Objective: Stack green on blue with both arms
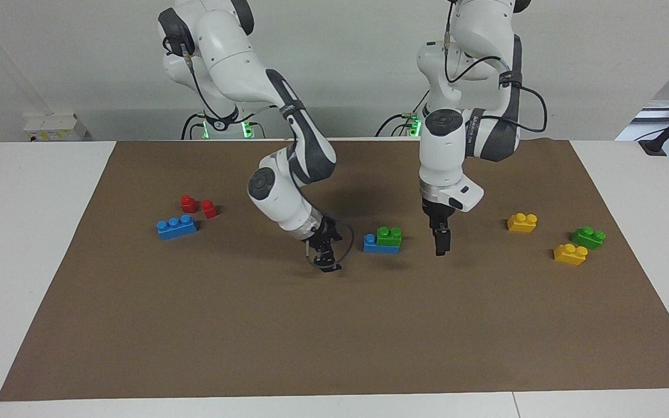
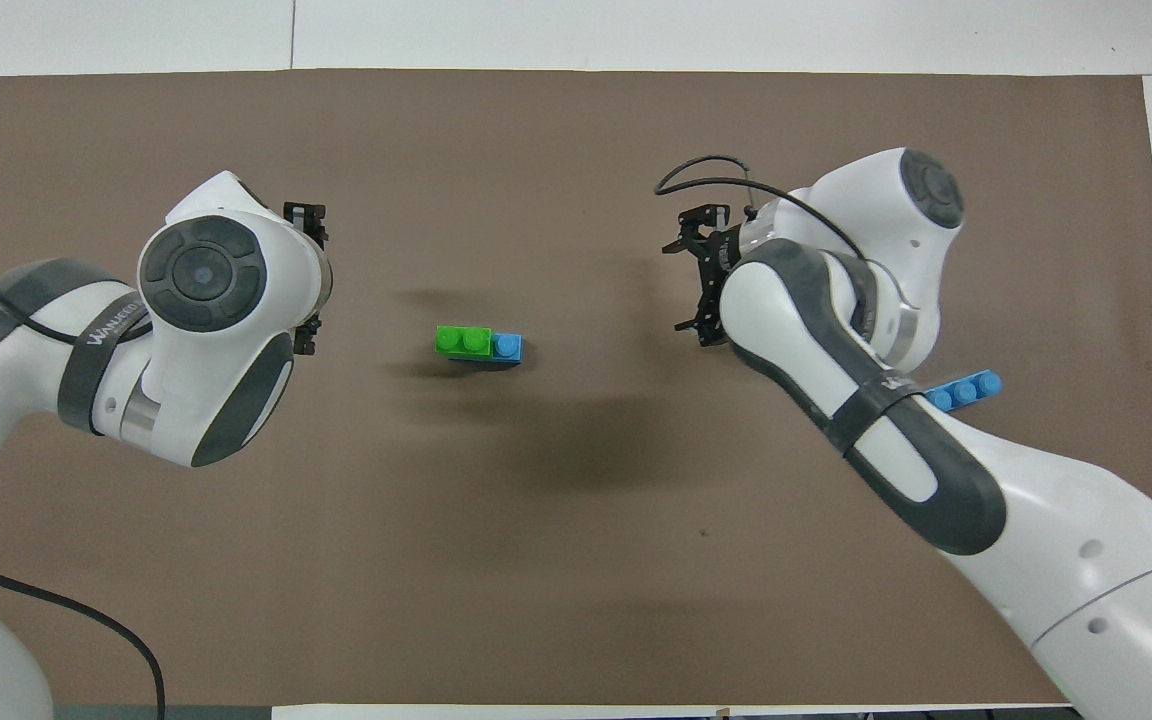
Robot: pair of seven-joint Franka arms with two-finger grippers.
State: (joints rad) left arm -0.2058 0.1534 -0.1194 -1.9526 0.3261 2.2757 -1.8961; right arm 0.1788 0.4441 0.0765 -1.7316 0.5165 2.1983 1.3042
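Observation:
A green brick sits on a blue brick at the middle of the brown mat, covering two of its studs; the stack also shows in the overhead view, green brick on blue brick. My right gripper hangs low over the mat beside the stack, toward the right arm's end, open and empty; it also shows in the overhead view. My left gripper hangs low beside the stack toward the left arm's end, apart from it. Neither gripper touches the bricks.
A second blue brick and two small red pieces lie toward the right arm's end. Two yellow bricks and a second green brick lie toward the left arm's end. The brown mat covers the white table.

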